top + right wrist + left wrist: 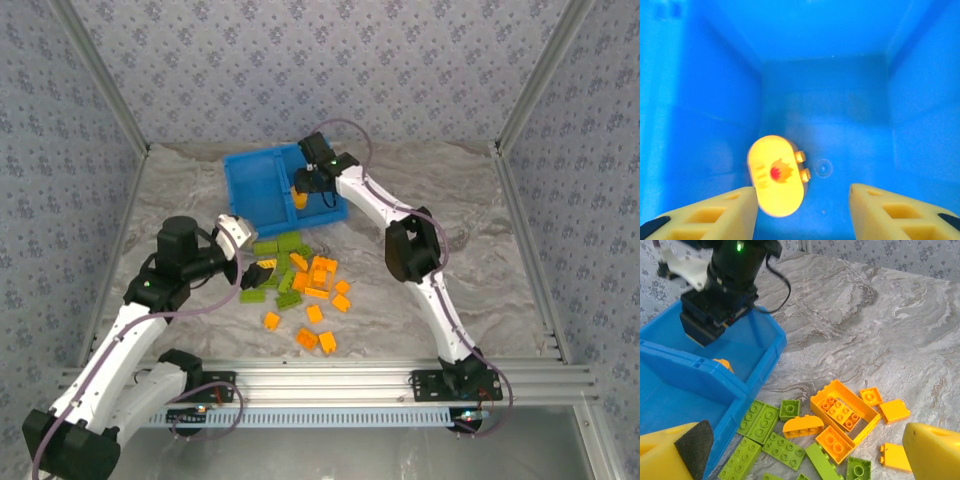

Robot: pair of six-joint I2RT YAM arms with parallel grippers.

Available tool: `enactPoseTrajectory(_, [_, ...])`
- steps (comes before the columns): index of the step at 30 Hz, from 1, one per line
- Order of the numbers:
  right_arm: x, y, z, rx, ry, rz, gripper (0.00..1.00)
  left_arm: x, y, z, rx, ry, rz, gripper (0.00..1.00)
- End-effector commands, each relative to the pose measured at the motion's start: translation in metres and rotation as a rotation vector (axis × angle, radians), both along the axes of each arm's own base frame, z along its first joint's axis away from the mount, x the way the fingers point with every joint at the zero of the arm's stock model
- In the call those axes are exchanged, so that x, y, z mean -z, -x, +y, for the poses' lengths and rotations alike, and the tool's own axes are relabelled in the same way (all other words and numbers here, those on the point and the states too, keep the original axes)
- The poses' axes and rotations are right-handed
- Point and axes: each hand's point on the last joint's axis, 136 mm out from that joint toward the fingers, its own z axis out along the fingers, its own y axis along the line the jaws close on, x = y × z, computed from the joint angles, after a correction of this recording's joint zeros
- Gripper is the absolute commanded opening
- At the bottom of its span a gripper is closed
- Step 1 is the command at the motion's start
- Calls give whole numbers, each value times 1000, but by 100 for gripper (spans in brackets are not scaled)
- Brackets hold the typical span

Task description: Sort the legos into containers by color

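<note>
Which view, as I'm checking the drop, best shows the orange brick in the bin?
Right wrist: the orange brick, whole against the bin floor. Left wrist shows its top over the divider; top external, a speck.

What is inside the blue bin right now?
One orange rounded brick with a red mark is in the right compartment of the bin, below the open right pincer. From above, the pincer covers part of that compartment's floor.
</note>
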Motion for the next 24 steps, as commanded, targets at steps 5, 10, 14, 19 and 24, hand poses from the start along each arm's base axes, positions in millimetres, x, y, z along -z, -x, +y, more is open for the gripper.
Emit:
enactPoseTrajectory(5, [-90,98,-34,46,-86,-69,56,-4,4,-1,26,-20,-34,99])
enactPoseTrajectory(10, [-54,183,-62,152,-134,24,58,-4,2,-3,29,-16,-27,99])
enactPoseTrajectory(14, [-17,229,-61,179,-117,129,57,-3,2,-6,48,-9,-13,99])
enactPoseTrajectory(19, [38,248,-65,217,-8,221,56,0,2,-7,52,-17,1,99])
enactPoseTrajectory(24, [70,241,-63,234,59,253,48,1,2,-4,37,-28,-12,99])
